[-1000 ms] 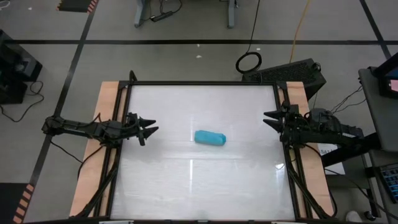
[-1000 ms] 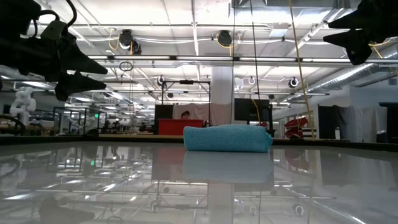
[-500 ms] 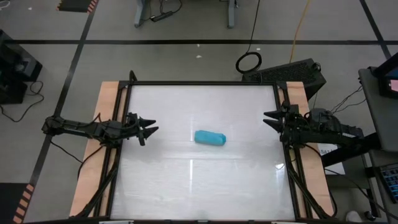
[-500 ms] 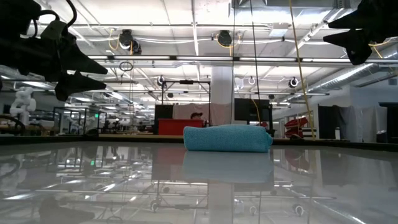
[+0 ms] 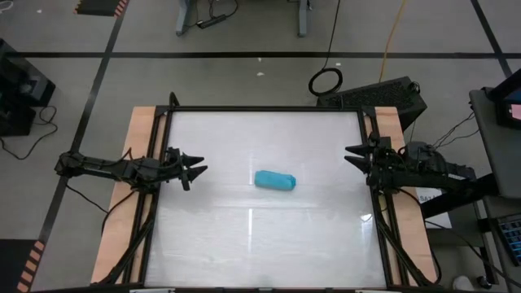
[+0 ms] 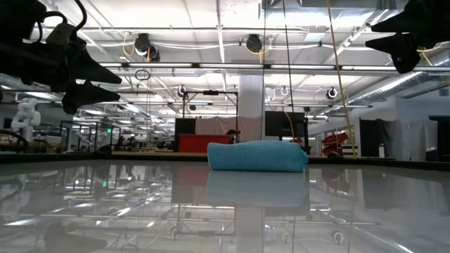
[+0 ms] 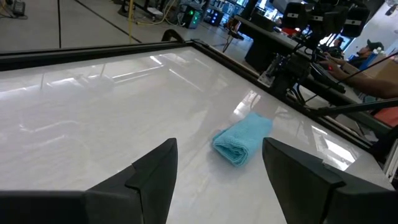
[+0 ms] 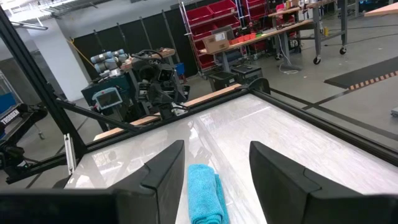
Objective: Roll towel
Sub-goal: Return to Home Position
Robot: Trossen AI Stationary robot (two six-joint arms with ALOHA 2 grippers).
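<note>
The turquoise towel (image 5: 274, 181) lies rolled up into a short cylinder on the white table, near its middle. It also shows in the low view (image 6: 257, 156), the left wrist view (image 7: 243, 139) and the right wrist view (image 8: 204, 193). My left gripper (image 5: 200, 169) hovers open at the table's left edge, well clear of the towel. My right gripper (image 5: 348, 156) hovers open at the table's right edge, also clear of it.
The glossy white table (image 5: 260, 244) has a dark frame and wooden side strips (image 5: 122, 220). Open table surface lies all around the towel. A person's arm (image 7: 367, 62) shows in the room beyond the table's right side.
</note>
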